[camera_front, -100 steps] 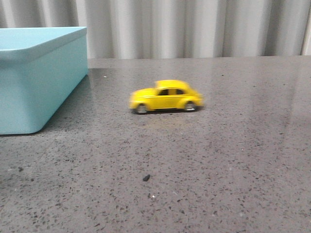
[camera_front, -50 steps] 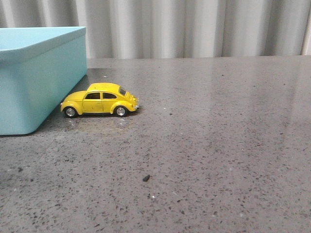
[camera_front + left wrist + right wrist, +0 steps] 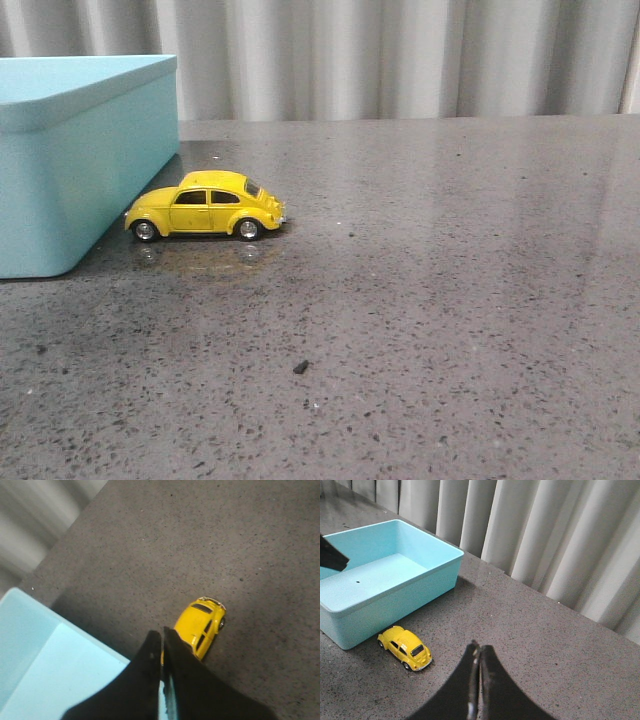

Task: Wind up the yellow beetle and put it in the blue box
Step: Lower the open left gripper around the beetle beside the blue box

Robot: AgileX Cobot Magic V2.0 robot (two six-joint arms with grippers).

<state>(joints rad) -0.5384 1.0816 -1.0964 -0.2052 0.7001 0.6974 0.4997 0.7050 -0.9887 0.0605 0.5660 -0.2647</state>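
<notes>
Yellow beetle (image 3: 205, 206) sits on tabletop (image 3: 420, 300) left of centre, nose by blue box (image 3: 70, 160). Both jaws closed, empty. Next: open, grasp beetle, lift into box.

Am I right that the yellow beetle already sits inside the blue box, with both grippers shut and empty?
Not quite. The yellow beetle stands on the table beside the blue box, not inside it; the front and right wrist views show this. The left gripper and right gripper are indeed shut and empty.

The yellow beetle (image 3: 205, 206) has rolled left, stopping against the blue box (image 3: 70, 170).
</notes>
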